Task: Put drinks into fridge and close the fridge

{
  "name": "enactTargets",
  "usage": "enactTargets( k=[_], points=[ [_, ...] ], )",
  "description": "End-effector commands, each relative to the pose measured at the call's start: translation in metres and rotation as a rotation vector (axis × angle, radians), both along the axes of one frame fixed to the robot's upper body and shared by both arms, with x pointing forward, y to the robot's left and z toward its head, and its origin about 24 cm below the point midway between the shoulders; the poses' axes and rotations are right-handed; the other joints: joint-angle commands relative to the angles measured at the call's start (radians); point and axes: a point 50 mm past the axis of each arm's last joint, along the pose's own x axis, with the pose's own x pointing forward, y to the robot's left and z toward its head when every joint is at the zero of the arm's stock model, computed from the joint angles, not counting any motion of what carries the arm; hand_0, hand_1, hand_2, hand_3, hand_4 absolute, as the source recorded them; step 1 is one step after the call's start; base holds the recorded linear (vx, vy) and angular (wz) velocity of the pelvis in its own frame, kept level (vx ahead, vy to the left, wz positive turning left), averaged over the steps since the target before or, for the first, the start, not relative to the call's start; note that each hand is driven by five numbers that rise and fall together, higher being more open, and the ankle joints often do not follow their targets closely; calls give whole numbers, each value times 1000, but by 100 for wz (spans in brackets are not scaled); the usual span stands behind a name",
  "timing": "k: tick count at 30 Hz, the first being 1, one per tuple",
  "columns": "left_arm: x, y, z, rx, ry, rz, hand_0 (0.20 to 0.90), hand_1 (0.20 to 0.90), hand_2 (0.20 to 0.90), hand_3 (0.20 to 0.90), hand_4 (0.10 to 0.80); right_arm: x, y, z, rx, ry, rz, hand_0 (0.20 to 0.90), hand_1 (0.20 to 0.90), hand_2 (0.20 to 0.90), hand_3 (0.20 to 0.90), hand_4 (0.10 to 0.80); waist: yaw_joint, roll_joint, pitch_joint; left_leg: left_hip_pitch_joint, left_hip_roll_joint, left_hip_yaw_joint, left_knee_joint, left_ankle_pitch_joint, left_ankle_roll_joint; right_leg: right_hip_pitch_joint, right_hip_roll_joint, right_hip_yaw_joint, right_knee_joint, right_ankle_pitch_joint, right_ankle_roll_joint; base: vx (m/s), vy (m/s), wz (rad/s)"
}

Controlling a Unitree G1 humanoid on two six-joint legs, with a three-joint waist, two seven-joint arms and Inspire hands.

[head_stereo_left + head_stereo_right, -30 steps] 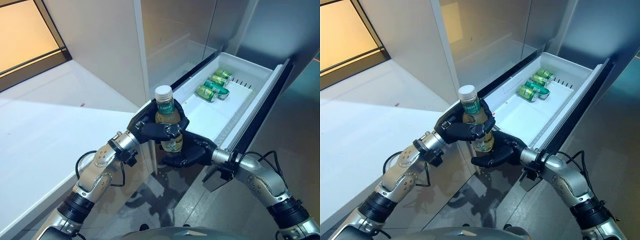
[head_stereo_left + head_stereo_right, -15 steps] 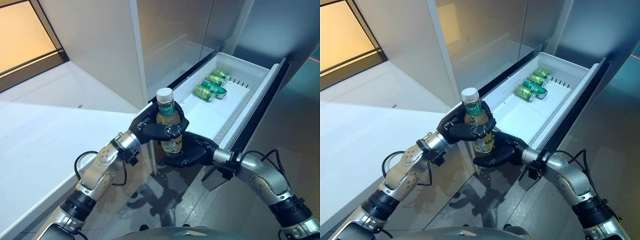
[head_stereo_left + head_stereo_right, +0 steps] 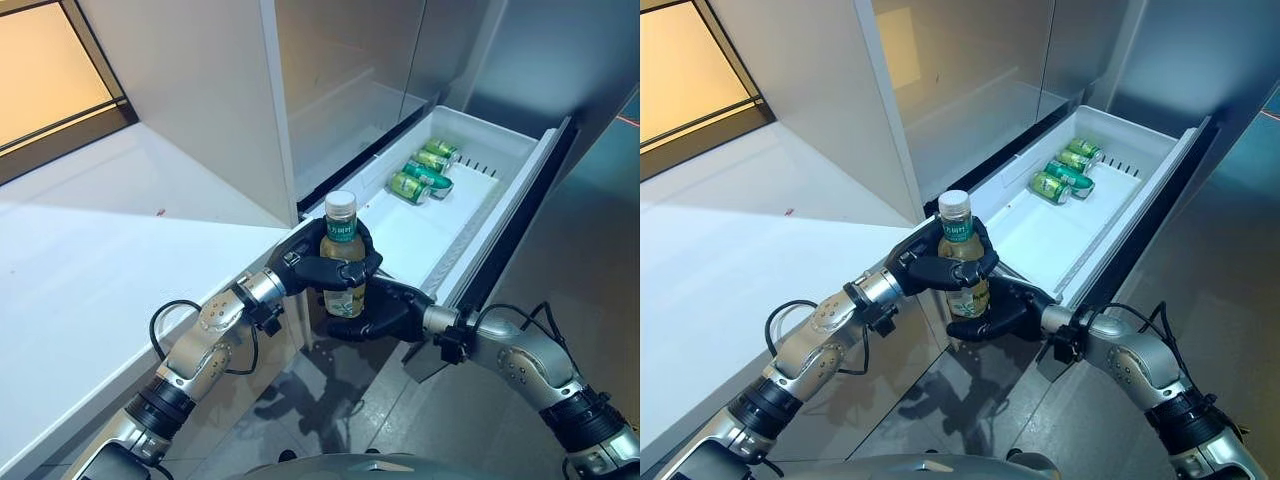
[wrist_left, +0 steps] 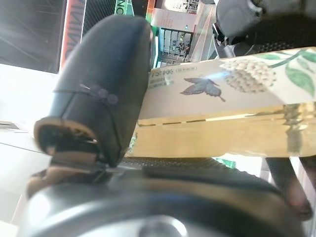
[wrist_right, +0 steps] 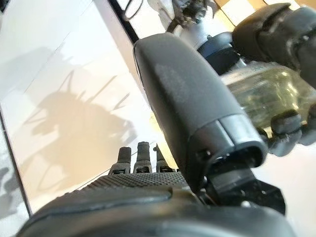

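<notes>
The bottle (image 3: 343, 262) stands upright just short of the open fridge drawer (image 3: 452, 188), held by the left hand alone. If the grip loosens mid-transfer, it could tip and fall to the floor. The left hand (image 3: 312, 262), reaching toward 2 o'clock, curls around its middle; the right hand (image 3: 375, 312), from 4 o'clock, is open beside its base. Green cans (image 3: 423, 170) lie at the drawer's far end.

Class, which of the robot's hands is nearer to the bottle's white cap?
Left. The left hand wraps the bottle around its middle; the right hand is open beside the bottle's base, farther down.
</notes>
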Motion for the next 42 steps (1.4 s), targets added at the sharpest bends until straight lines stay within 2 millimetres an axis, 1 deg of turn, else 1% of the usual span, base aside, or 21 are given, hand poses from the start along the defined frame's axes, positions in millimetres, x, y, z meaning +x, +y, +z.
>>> enactTargets(
  k=[1, 2, 6, 9, 12, 13, 15, 18, 21, 22, 23, 25, 26, 27, 31, 35, 36, 37, 38, 39, 42],
  points=[
    [17, -20, 30, -53, -154, -54, 300, 300, 300, 200, 100, 10, 59, 70, 559, -126, 162, 900, 900, 900, 900, 800, -2, -5, -72, -33, -44, 17, 50, -90, 46, -64, 50, 4, 50, -3, 29, 32, 14, 1],
    [16, -21, 27, -54, -146, -55, 300, 300, 300, 200, 100, 11, 62, 71, 606, -104, 124, 900, 900, 900, 900, 800, 1, -5, -73, -33, -44, 17, 51, -90, 46, -63, 50, -1, 50, -3, 29, 0, 0, 0],
    [14, -23, 25, -59, -135, -53, 300, 300, 300, 200, 100, 15, 60, 72, 616, -138, 58, 900, 900, 900, 900, 800, 5, -4, -74, -36, -43, 18, 54, -91, 47, -64, 49, -7, 51, -6, 28, 0, 0, 0],
    [13, -25, 24, -64, -123, -55, 300, 300, 300, 200, 100, 18, 56, 76, 557, -222, 30, 900, 900, 900, 900, 800, 6, -5, -72, -37, -45, 14, 54, -92, 50, -63, 49, -9, 51, -7, 25, 0, 0, 0],
    [12, -26, 24, -64, -116, -55, 300, 300, 300, 200, 100, 19, 54, 79, 517, -261, 24, 900, 900, 900, 900, 800, 4, -5, -71, -36, -46, 13, 54, -93, 50, -62, 49, -7, 51, -8, 24, 0, 0, 0],
    [12, -26, 23, -60, -113, -59, 300, 300, 300, 200, 100, 20, 53, 83, 474, -299, 29, 900, 900, 900, 900, 800, 3, -4, -70, -37, -46, 12, 55, -93, 50, -64, 50, -5, 52, -8, 23, 0, 0, 0],
    [12, -27, 23, -60, -107, -63, 300, 300, 300, 200, 100, 21, 53, 83, 449, -312, 32, 900, 900, 900, 900, 800, 3, -4, -70, -37, -47, 11, 56, -93, 51, -64, 50, -3, 53, -9, 23, 0, 0, 0],
    [11, -29, 21, -52, -92, -79, 300, 300, 300, 200, 100, 22, 52, 82, 354, -338, 57, 900, 900, 900, 900, 800, 0, -3, -68, -38, -49, 8, 58, -94, 53, -66, 50, 5, 56, -9, 22, 0, 0, 0],
    [10, -30, 19, -45, -76, -99, 300, 300, 300, 200, 100, 22, 52, 79, 300, -354, 80, 900, 900, 900, 900, 800, -1, -2, -68, -38, -50, 5, 58, -94, 54, -67, 51, 10, 57, -8, 22, 0, 0, 0],
    [10, -31, 18, -43, -69, -107, 300, 300, 300, 200, 100, 22, 52, 79, 286, -357, 91, 846, 846, 846, 837, 737, -1, -1, -68, -38, -52, 3, 58, -95, 55, -67, 51, 12, 57, -9, 22, 0, 0, 0],
    [10, -31, 17, -36, -63, -114, 300, 300, 300, 200, 100, 23, 53, 78, 258, -375, 103, 549, 549, 549, 491, 391, -2, 0, -68, -37, -53, 0, 57, -95, 55, -68, 51, 16, 58, -8, 22, 0, 0, 0],
    [10, -33, 15, -23, -56, -123, 300, 300, 300, 200, 100, 24, 54, 79, 213, -401, 129, 444, 444, 444, 367, 267, -3, 1, -68, -36, -53, -2, 56, -95, 56, -68, 51, 21, 58, -7, 22, 25, 14, -3],
    [10, -33, 14, -20, -50, -126, 300, 300, 300, 200, 100, 25, 55, 80, 204, -402, 135, 333, 333, 333, 238, 138, -3, 1, -68, -36, -53, -3, 56, -95, 56, -68, 51, 22, 58, -6, 23, 28, 16, -3],
    [10, -34, 12, -17, -40, -130, 300, 300, 300, 200, 100, 26, 57, 80, 189, -404, 146, 300, 300, 300, 200, 100, -4, 2, -69, -35, -54, -3, 56, -95, 57, -68, 52, 25, 60, -7, 22, 0, 0, 0],
    [11, -35, 10, -26, -36, -135, 300, 300, 300, 200, 100, 26, 60, 81, 178, -396, 169, 300, 300, 300, 200, 100, -5, 2, -69, -34, -54, -1, 55, -95, 58, -70, 53, 29, 65, -10, 22, 0, 0, 0],
    [9, -34, 20, -82, -112, -113, 300, 300, 300, 200, 100, 25, 61, 79, 176, -383, 166, 300, 300, 300, 200, 100, -4, 0, -70, -31, -53, -1, 52, -95, 59, -68, 54, 29, 65, -12, 21, 12, 9, -4],
    [9, -32, 26, -133, -143, -96, 340, 340, 340, 247, 147, 26, 61, 78, 181, -376, 158, 300, 300, 300, 200, 100, -3, -1, -71, -31, -52, 0, 52, -96, 59, -66, 54, 29, 65, -12, 20, 0, 0, 0],
    [9, -31, 32, -163, -193, -77, 444, 444, 444, 367, 267, 26, 61, 77, 180, -379, 145, 300, 300, 300, 200, 100, -2, -3, -72, -31, -52, 0, 51, -96, 59, -66, 54, 29, 64, -13, 19, 0, 0, 0],
    [8, -29, 37, -190, -229, -63, 841, 841, 841, 831, 731, 27, 60, 77, 184, -381, 134, 300, 300, 300, 200, 100, -2, -4, -72, -31, -52, 1, 51, -96, 59, -67, 54, 28, 65, -13, 18, -3, -3, -3],
    [7, -28, 40, -202, -252, -51, 900, 900, 900, 900, 800, 27, 59, 76, 187, -386, 122, 300, 300, 300, 200, 100, -1, -5, -71, -32, -52, 1, 51, -96, 58, -68, 54, 28, 66, -13, 18, -8, -5, -5],
    [2, -26, 50, -242, -340, -5, 900, 900, 900, 900, 800, 28, 55, 78, 204, -418, 62, 300, 300, 300, 200, 100, 2, -10, -69, -31, -50, 1, 47, -96, 58, -68, 55, 22, 65, -13, 17, -3, -2, -1]
  ],
)
